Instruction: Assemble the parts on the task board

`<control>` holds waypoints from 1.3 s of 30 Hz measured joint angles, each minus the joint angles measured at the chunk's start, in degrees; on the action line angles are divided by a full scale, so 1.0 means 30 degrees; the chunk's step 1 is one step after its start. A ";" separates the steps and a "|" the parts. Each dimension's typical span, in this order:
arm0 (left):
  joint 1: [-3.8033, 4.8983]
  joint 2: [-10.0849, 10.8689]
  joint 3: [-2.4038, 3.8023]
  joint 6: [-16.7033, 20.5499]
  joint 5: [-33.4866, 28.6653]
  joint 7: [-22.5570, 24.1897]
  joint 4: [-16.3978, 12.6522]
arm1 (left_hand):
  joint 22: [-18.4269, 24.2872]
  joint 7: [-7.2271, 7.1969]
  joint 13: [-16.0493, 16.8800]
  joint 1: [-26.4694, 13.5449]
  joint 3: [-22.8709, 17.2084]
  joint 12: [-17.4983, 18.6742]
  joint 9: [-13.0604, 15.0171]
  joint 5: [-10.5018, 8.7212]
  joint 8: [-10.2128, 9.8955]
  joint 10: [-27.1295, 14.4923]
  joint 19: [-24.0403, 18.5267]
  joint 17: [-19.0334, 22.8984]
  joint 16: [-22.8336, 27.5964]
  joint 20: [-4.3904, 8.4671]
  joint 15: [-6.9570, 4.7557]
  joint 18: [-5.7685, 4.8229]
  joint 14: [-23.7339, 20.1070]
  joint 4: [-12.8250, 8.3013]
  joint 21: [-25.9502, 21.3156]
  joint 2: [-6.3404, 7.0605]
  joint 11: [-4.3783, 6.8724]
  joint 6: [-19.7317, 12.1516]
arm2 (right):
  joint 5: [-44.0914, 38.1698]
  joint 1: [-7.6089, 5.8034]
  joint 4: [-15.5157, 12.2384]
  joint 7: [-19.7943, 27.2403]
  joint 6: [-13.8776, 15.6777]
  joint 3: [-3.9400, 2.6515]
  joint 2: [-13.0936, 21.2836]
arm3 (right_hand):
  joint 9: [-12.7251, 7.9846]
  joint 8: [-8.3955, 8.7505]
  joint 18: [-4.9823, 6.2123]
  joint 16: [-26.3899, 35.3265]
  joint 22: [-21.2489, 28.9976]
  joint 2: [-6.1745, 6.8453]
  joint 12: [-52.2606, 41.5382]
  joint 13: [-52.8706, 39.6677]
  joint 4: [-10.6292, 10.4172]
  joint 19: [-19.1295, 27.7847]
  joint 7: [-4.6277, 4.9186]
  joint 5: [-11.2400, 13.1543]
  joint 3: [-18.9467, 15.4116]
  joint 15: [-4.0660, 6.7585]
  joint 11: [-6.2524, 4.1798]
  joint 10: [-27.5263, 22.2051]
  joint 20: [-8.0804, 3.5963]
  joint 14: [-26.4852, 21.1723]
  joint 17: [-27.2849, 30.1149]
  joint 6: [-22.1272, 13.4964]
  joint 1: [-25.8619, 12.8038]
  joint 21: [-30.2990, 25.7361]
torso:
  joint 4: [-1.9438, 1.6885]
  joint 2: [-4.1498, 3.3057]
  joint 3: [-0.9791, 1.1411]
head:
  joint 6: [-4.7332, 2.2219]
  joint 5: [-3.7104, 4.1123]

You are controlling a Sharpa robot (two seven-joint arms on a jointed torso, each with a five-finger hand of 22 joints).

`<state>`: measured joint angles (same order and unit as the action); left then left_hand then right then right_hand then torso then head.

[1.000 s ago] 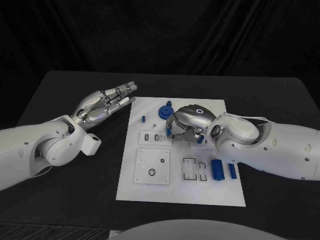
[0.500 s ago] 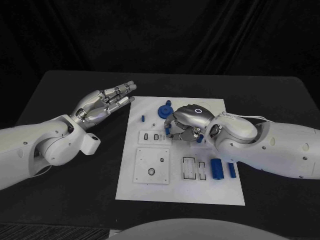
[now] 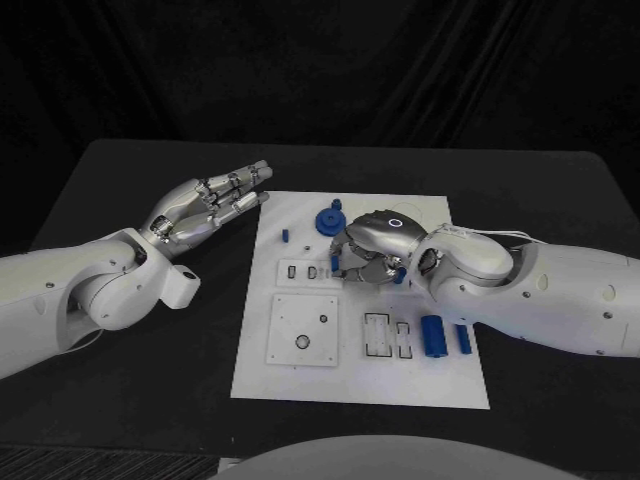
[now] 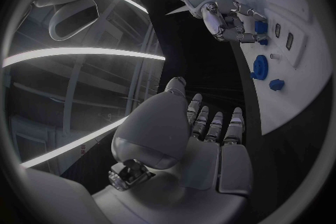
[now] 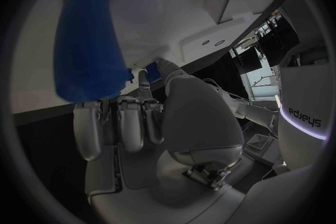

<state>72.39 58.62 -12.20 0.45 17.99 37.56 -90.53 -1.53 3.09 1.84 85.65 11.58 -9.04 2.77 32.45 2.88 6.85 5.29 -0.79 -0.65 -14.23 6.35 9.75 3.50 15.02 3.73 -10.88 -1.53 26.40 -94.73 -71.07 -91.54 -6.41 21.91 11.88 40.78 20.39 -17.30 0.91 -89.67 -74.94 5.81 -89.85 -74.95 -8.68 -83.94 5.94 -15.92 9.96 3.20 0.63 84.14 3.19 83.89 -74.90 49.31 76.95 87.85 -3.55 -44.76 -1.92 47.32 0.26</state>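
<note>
Holding: your right hand (image 3: 374, 247) pinched a small blue part (image 5: 149, 73) at its fingertips, low over the task board (image 3: 356, 385) centre.
Advice: you needed slow, square seating.
Spares: blue bars (image 3: 434, 337) lay at 5 o'clock.
Room: your left hand (image 3: 205, 211), spread and empty, hovered at 9 o'clock off the board.
Far edge: a blue gear (image 3: 329, 220) crowded 12 o'clock.

left hand (image 3: 205, 211): flat, fingers straight | right hand (image 3: 366, 250): fingers curled downward

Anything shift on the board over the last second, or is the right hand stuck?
The right hand has barely moved: it stays curled over a small blue part near the middle of the task board. The left hand still hovers open off the board's left edge. The other parts lie unchanged.
</note>
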 measured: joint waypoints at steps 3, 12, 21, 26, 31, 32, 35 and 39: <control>0.0000 -0.0009 0.0000 -0.0003 0.0000 -0.0002 0.0009 | 0.0001 0.0000 0.0000 0.0000 0.0000 0.0000 0.0000 0.0000 0.0000 0.0000 0.0000 0.0000 0.0000 0.0000 0.0000 0.0000 0.0001 0.0000 0.0000 0.0000 0.0000 0.0000 | -0.0001 0.0000 0.0006 0.0004 -0.0039 0.0000 -0.0001 | -0.0016 0.0000 -0.0002 0.0000 0.0001 0.0073 0.0000 0.0000 0.0000 0.0000 0.0039 0.0073 0.0000 0.0000 0.0000 0.0000 -0.0001 0.0000 0.0000 -0.0038 -0.0073 0.0000 | 0.0000 0.0000 0.0000 | 0.0033 0.0015; 0.0000 -0.0038 0.0000 -0.0016 0.0000 -0.0011 0.0051 | 0.0001 0.0000 0.0000 0.0000 0.0000 0.0000 0.0000 0.0000 0.0000 0.0000 0.0000 0.0000 0.0000 0.0000 0.0000 0.0001 0.0000 0.0001 0.0000 0.0000 -0.0001 0.0001 | -0.0003 0.0001 0.0008 0.0034 -0.0107 0.0001 0.0005 | -0.0570 0.0997 -0.0001 -0.0001 0.0003 0.0173 0.0000 0.0003 -0.0008 -0.0001 0.0116 0.0767 -0.0114 0.0001 0.0000 0.0000 0.0000 0.0000 0.0000 -0.1119 -0.0172 0.0000 | -0.0004 0.0000 -0.0004 | 0.0060 0.0000; 0.0000 0.0019 0.0000 -0.0018 0.0001 -0.0022 0.0050 | 0.0000 0.0000 0.0000 0.0000 0.0000 0.0000 0.0000 0.0000 0.0000 0.0000 0.0000 0.0001 0.0000 0.0000 0.0000 0.0001 0.0000 0.0000 0.0000 0.0000 -0.0001 0.0001 | -0.0003 0.0006 -0.0179 0.0243 0.0126 0.0010 0.0347 | -0.1769 0.2634 0.0000 -0.0001 0.0004 0.0473 0.0000 0.0004 -0.0379 -0.0001 -0.0154 0.2163 -0.0593 0.0001 0.0000 0.0000 -0.0001 0.0000 0.0000 -0.3127 -0.0434 0.0001 | -0.0004 0.0000 -0.0002 | 0.0066 -0.0062; 0.0000 0.0092 -0.0001 -0.0018 0.0001 -0.0029 0.0021 | 0.0000 -0.0001 0.0000 0.0000 -0.0033 0.0000 0.0000 0.0000 0.0000 0.0000 -0.0067 0.0000 0.0000 -0.0067 0.0000 0.0000 0.0000 -0.0033 0.0000 0.0000 0.0000 0.0001 | -0.0004 0.0003 -0.0750 0.0540 0.0684 0.0010 0.0874 | -0.2759 0.3259 -0.0003 -0.0001 0.0005 0.1647 0.0000 0.0006 -0.2207 -0.0005 -0.0274 0.3452 -0.1138 0.0075 -0.0180 -0.0030 -0.0140 0.0074 0.0000 -0.4298 -0.0059 0.0000 | -0.0009 0.0000 0.0000 | 0.0040 -0.0123; 0.0000 0.0185 -0.0001 -0.0010 0.0001 -0.0033 -0.0039 | 0.0000 -0.0001 0.0000 0.0000 -0.0055 0.0000 0.0000 0.0000 0.0000 0.0000 -0.0068 0.0001 0.0000 -0.0069 0.0000 0.0000 0.0000 -0.0055 0.0000 0.0000 0.0000 0.0001 | -0.0004 -0.0422 -0.1613 0.0915 0.1540 0.0039 0.1661 | -0.2992 0.3259 -0.0001 -0.0001 0.0006 0.2457 0.0000 0.0007 -0.2773 -0.0004 -0.0307 0.4288 -0.1904 0.0129 -0.0180 -0.0031 -0.0141 0.0019 0.0000 -0.3969 -0.0695 0.0000 | -0.0007 0.0000 0.0004 | 0.0027 -0.0225; 0.0000 0.0198 -0.0001 -0.0007 0.0001 -0.0034 -0.0053 | 0.0001 0.0000 0.0000 0.0000 -0.0055 0.0000 0.0000 0.0000 0.0000 0.0000 -0.0069 0.0001 0.0000 -0.0069 0.0000 0.0001 0.0000 -0.0055 0.0000 0.0000 0.0000 0.0001 | -0.0004 -0.0607 -0.1815 0.1001 0.1749 0.0039 0.1854 | -0.3012 0.3230 -0.0002 -0.0001 0.0007 0.2501 0.0000 0.0007 -0.2790 -0.0004 -0.0297 0.4289 -0.2076 0.0130 -0.0180 -0.0031 -0.0141 0.0019 0.0000 -0.3814 -0.0994 0.0000 | -0.0005 0.0000 0.0004 | 0.0035 -0.0247; 0.0000 0.0229 0.0000 0.0030 0.0001 -0.0039 -0.0133 | 0.0000 -0.0001 0.0000 0.0181 -0.0137 0.0000 0.0000 0.0000 0.0000 0.0011 -0.0024 0.0001 0.0000 -0.0113 0.0000 0.0000 0.0000 -0.0136 0.0000 0.0181 -0.0011 0.0001 | 0.0008 -0.1367 -0.2435 0.1309 0.2485 0.0029 0.2581 | -0.3062 0.2841 -0.0002 0.0107 0.0007 0.1991 0.0000 0.0008 -0.2782 -0.0004 -0.0228 0.4288 -0.3204 0.0129 -0.0179 -0.0032 -0.0141 0.0019 0.0000 -0.3070 -0.2123 -0.0074 | 0.0004 0.0002 0.0005 | 0.0048 -0.0275; 0.0057 0.0294 0.0000 0.0258 0.0001 -0.0044 -0.0416 | -0.0062 0.0132 0.0176 0.0321 -0.0134 -0.1061 0.0035 -0.0868 0.0000 0.0923 0.0227 -0.0271 -0.0383 -0.0335 -0.0028 0.0000 0.1137 -0.0133 0.0297 0.0320 -0.0571 0.0230 | 0.0265 -0.2660 -0.2987 0.1703 0.3667 0.0012 0.3833 | -0.3057 0.2310 -0.0003 0.0398 0.0008 0.0668 0.0000 0.0009 -0.2784 -0.0004 -0.0065 0.4076 -0.3206 0.0129 -0.0179 -0.0031 -0.0141 0.0019 0.0000 -0.1891 -0.5516 -0.0520 | 0.0007 0.0002 0.0007 | 0.0049 -0.0196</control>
<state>72.56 59.50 -12.20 1.23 17.99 37.43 -91.78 -1.72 3.48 2.37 86.61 11.18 -12.22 2.88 29.85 2.88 9.62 5.97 -1.61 -1.80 -15.23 6.27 9.75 6.91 14.62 4.62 -9.91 -3.25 27.09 -93.94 -79.05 -100.51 -1.30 32.91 11.92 52.28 11.21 -10.37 0.90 -88.47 -74.91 7.81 -89.85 -74.92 -17.03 -83.95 5.74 -3.69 0.35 3.59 0.09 84.05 2.76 83.95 -74.90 43.64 60.40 86.29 -3.53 -44.76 -1.90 47.47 -0.33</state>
